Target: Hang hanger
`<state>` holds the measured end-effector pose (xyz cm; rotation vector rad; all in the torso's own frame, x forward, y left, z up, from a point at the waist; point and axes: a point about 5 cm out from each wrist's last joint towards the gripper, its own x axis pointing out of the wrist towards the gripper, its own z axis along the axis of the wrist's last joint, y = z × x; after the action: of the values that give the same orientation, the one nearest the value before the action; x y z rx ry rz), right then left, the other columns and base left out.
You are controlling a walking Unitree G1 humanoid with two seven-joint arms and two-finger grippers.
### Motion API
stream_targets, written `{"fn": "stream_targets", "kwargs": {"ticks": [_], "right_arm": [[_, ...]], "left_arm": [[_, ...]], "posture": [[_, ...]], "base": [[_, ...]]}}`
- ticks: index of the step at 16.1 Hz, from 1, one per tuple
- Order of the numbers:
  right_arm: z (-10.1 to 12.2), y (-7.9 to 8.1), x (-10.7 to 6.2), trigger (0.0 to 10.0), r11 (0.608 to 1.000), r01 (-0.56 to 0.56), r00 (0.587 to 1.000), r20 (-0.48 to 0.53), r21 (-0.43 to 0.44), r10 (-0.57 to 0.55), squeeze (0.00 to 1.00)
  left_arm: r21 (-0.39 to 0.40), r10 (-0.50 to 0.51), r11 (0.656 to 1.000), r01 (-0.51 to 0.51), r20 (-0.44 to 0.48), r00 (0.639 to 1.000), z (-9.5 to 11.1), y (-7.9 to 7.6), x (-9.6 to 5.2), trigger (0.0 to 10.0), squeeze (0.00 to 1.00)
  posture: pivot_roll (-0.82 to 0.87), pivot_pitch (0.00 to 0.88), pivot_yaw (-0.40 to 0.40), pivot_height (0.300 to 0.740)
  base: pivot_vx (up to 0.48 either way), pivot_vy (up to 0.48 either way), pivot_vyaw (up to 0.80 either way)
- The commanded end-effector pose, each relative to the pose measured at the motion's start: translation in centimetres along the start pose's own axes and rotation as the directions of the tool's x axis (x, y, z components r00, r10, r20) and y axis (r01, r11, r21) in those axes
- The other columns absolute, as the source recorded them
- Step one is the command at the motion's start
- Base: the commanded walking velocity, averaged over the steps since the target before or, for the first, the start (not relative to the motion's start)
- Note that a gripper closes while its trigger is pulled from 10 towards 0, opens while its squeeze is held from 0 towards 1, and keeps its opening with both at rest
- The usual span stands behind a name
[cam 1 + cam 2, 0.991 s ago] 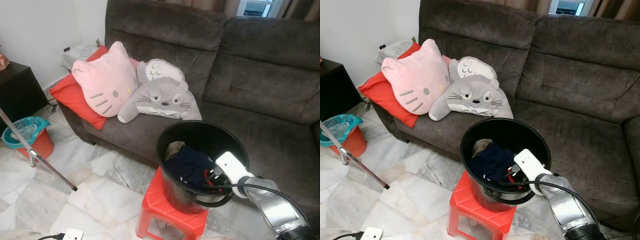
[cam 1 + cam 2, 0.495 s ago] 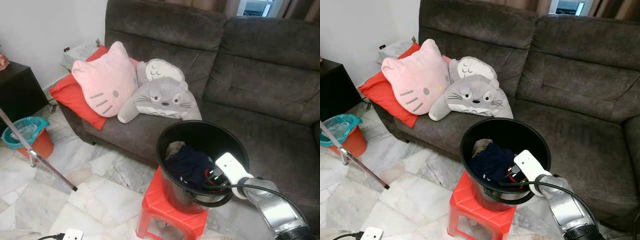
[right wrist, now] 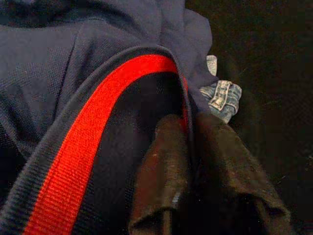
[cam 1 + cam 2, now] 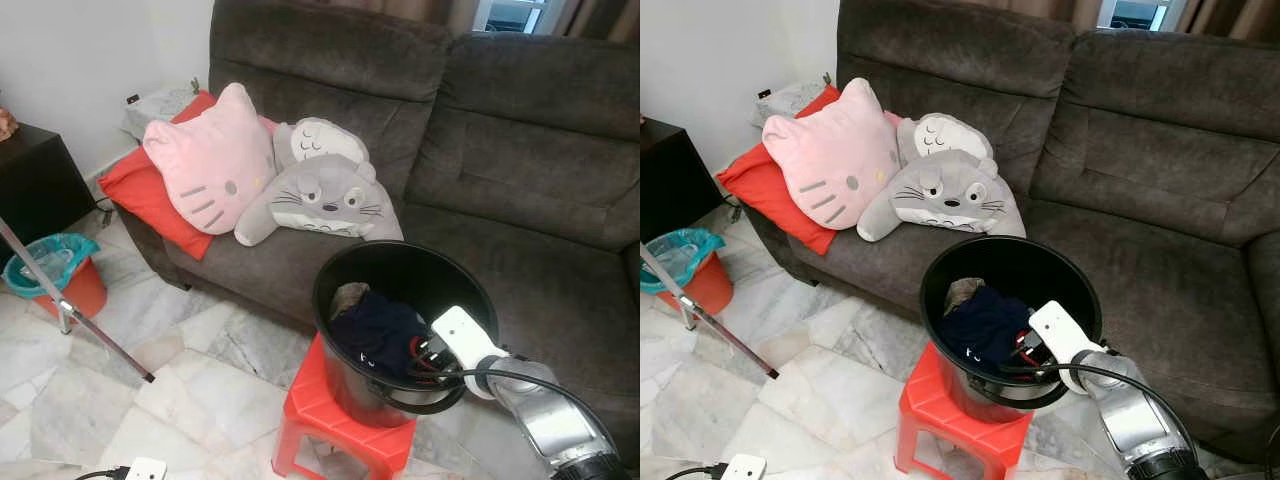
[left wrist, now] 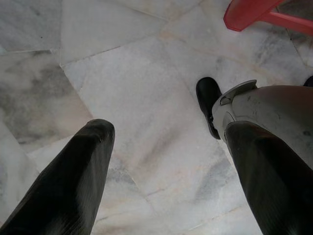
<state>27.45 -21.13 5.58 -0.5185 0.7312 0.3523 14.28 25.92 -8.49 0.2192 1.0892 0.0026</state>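
Right, we're down in the bucket with the right hand [image 3: 188, 161], its two black fingers [image 3: 159, 176] pinched together on the red-trimmed collar edge of the navy garment [image 3: 63, 78], the fabric fold clamped between them. From the head view that same hand sits just inside the near rim of the black bucket [image 4: 345, 268], which stands on the red stool [image 4: 315, 425] in front of the grey sofa [image 4: 520, 170]. As for the hanger, we can't make one out anywhere; if it is in there, it's buried under the cloth. That's our worry: we judge the grip is on thin trim alone, so a pull could let the fabric slide out, or drag the whole heap up and snag it on the rim. A sideways tug might also tip the bucket, since the stool top is barely wider than its base. A scrap of denim [image 3: 221, 95] lies just beside the collar and could come along too. Our left hand [image 5: 166, 161] hangs idle over the marble floor [image 5: 122, 63], fingers spread apart, holding nothing.
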Motion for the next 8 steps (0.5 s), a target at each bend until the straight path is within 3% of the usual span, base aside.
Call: {"fn": "stream_targets", "kwargs": {"ticks": [1, 5, 8], "right_arm": [[0.0, -0.5, -0.1, 0.0, 1.0, 0.021, 1.0, 0.007, 0.021, -0.021, 0.0], [0.6, -1.0, -0.2, 0.0, 0.998, 0.058, 0.998, 0.037, 0.031, -0.059, 0.0], [2.4, -2.3, -0.7, 0.0, 0.992, 0.116, 0.985, 0.124, 0.053, -0.122, 0.0]], "left_arm": [[0.022, -0.001, 1.0, 0.002, -0.007, 1.0, 0.0, 0.1, 0.0, 10.0, 0.0], [0.022, 0.0, 1.0, 0.0, -0.007, 1.0, 0.0, 0.1, 0.0, 10.0, 0.0], [0.025, 0.001, 1.0, -0.001, -0.007, 1.0, 0.0, 0.1, 0.0, 10.0, 0.0]], "posture": [[-0.17, 0.0, -0.023, 0.732], [-0.17, 0.0, -0.022, 0.732], [-0.17, 0.0, -0.019, 0.732]], "base": [[0.0, 0.0, 0.0], [0.0, 0.0, 0.0], [0.0, 0.0, 0.0]]}}
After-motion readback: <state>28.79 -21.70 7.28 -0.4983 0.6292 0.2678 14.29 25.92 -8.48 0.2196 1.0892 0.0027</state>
